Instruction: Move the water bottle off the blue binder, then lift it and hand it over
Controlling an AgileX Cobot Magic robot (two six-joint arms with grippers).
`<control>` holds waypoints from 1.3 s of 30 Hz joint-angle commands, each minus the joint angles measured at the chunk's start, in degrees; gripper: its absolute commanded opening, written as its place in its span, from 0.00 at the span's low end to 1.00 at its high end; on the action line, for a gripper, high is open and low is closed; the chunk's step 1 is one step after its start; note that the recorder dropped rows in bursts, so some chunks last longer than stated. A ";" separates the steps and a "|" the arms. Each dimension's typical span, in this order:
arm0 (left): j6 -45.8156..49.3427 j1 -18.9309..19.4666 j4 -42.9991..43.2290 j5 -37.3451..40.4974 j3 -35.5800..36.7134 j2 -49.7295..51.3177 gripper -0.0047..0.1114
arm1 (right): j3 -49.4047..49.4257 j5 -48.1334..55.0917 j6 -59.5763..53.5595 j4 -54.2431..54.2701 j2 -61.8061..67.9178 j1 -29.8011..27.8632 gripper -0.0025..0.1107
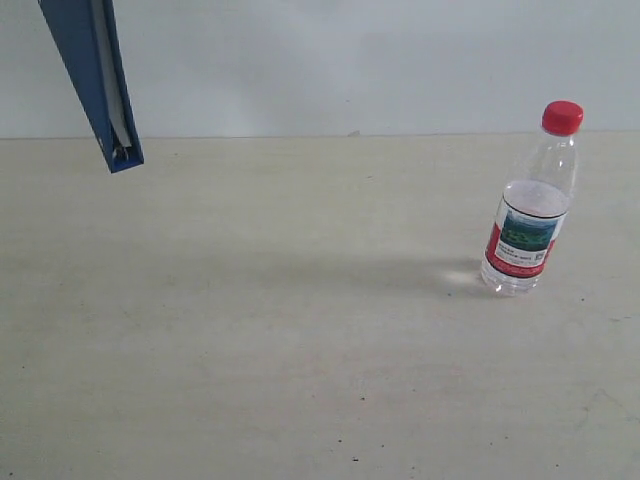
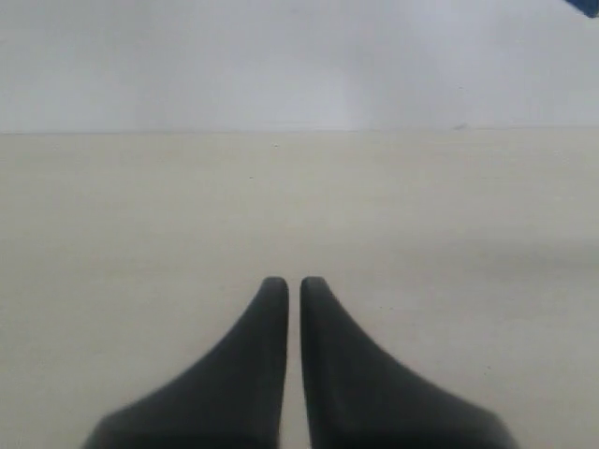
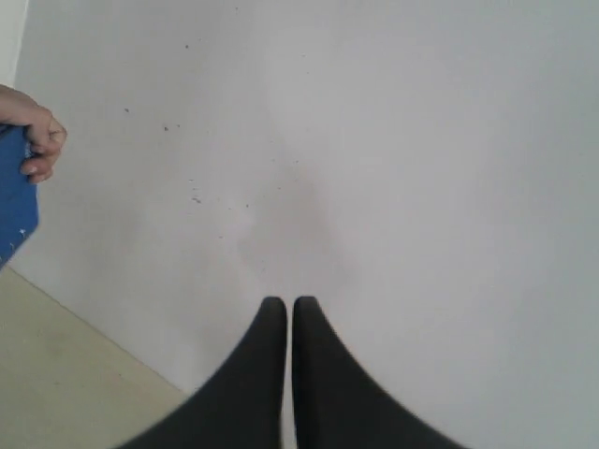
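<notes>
water bottle (image 1: 528, 215) upright, blue binder (image 1: 95, 70) aloft

A pale beige table (image 1: 300, 350) fills most of the exterior view, its surface matte and faintly scuffed. Behind it a plain whitish wall (image 1: 350, 60) meets the far edge in a straight line. The right wrist view shows small dark flecks (image 3: 194, 196) on that wall.

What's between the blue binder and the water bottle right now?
Nothing: in the exterior view, only bare table separates the blue binder and the water bottle.
</notes>
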 commanded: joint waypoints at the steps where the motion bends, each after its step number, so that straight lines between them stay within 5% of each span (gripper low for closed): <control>1: -0.28 2.16 -0.44 0.08 0.18 -0.22 0.08 | 0.54 11.83 -3.24 0.23 -0.12 -0.10 0.02; 6: -0.28 2.16 -0.44 0.08 0.18 -0.22 0.08 | 8.76 47.01 3.56 6.08 -2.28 -0.10 0.02; 11: -0.16 2.16 -0.44 -0.02 0.18 -0.22 0.08 | 23.17 42.49 -14.26 21.64 -16.31 -0.10 0.02; 18: -0.16 2.16 -0.44 -0.02 0.18 -0.22 0.08 | 27.88 51.95 -13.35 39.57 -35.70 -0.10 0.02; 26: -0.14 2.16 -0.44 -0.02 0.18 -0.22 0.08 | 26.78 59.59 -4.94 39.68 -37.92 -0.10 0.02; 31: -0.14 2.16 -0.44 -0.02 0.18 -0.22 0.08 | 29.44 51.07 -9.04 39.43 -37.92 -0.10 0.02; 39: -0.14 2.16 -0.44 -0.02 0.18 -0.22 0.08 | 44.24 31.15 -50.31 53.69 -37.92 -0.10 0.02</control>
